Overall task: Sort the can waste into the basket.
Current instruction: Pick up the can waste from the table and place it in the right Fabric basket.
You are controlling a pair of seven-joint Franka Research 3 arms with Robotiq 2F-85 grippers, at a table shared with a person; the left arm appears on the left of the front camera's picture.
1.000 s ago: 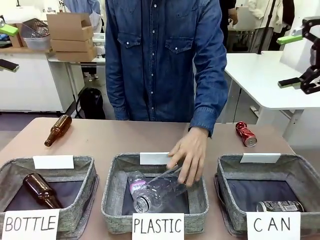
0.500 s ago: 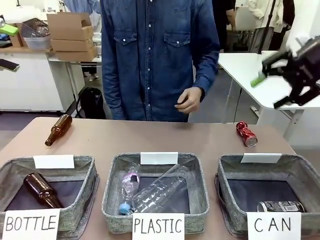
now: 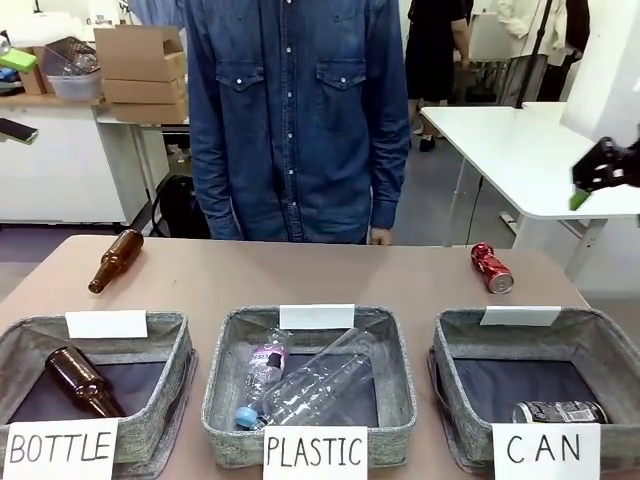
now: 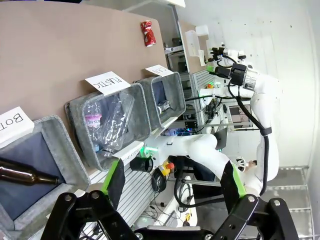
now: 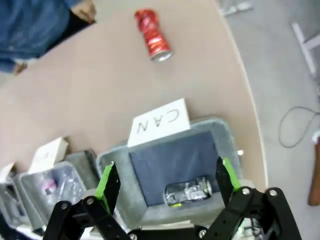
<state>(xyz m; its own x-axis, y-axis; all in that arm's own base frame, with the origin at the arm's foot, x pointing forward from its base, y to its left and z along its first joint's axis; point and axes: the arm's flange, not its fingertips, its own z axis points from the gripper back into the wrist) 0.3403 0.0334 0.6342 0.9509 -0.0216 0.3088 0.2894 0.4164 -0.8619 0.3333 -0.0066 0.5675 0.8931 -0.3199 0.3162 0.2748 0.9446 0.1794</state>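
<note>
**Person steps back; one can still out**

The person (image 3: 300, 120) has drawn back from the PLASTIC basket (image 3: 222, 372). The right gripper (image 5: 167, 177) has swung out over the tabletop's right edge, jaws spread and empty, like the left gripper's (image 4: 174, 175). The dark can (image 3: 558, 412) lies in the CAN basket (image 3: 452, 345). The red dented can (image 3: 492, 268) waits near the far right corner, and is likely next.

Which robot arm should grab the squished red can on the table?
Right. The dented red metal can lies near the table's right edge, and the open right gripper hangs above that side. The left gripper is farther from it.
</note>
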